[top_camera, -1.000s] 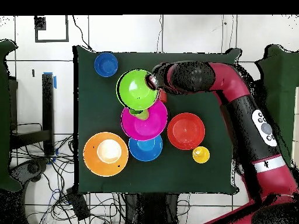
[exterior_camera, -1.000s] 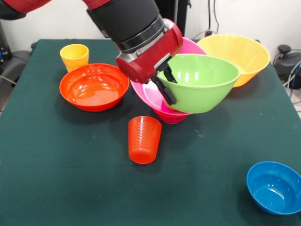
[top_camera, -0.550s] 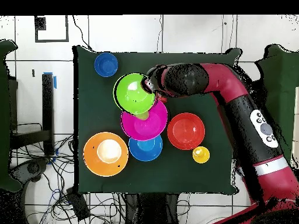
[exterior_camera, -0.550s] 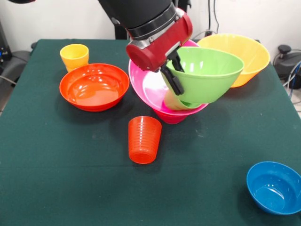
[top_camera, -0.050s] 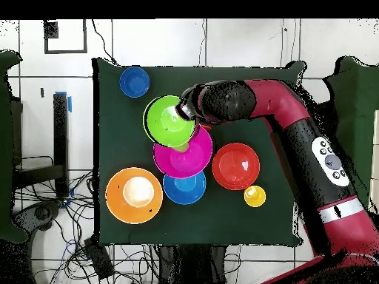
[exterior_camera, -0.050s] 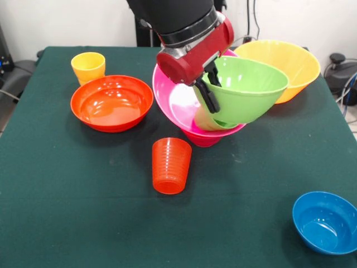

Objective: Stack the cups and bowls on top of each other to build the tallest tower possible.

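Currently the tool [exterior_camera, -0.050s: 211,85] pinches the lime green bowl [exterior_camera, -0.050s: 245,89] by its rim, tilted, over the large pink bowl [exterior_camera, -0.050s: 178,103], which holds a light green cup [exterior_camera, -0.050s: 207,120]. Risk: released aslant, it slides off and tips the pile onto the bench [exterior_camera, -0.050s: 83,195].

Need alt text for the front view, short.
The robot's gripper holds a lime green bowl by its rim, tilted over a large pink bowl that has a light green cup inside. Around them on the dark green table sit a red-orange bowl, yellow cup, yellow-orange bowl, ribbed orange-red cup and blue bowl.
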You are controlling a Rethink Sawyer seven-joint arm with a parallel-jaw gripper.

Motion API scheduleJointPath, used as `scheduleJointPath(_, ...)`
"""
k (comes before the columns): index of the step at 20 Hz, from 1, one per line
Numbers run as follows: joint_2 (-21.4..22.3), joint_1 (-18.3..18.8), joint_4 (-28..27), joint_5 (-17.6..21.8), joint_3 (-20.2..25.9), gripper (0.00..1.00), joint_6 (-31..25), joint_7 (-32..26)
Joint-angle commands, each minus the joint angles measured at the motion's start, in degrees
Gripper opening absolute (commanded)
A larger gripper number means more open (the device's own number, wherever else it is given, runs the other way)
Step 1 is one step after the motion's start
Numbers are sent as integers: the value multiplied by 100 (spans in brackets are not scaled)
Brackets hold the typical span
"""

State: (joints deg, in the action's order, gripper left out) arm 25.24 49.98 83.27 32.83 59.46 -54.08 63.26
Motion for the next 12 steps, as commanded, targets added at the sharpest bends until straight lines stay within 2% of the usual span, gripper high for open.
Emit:
scheduleJointPath(1,31,-397,-141,300,-942,0,-691,-186)
scheduleJointPath(12,-19,-127,157,174,-925,0,-239,-507)
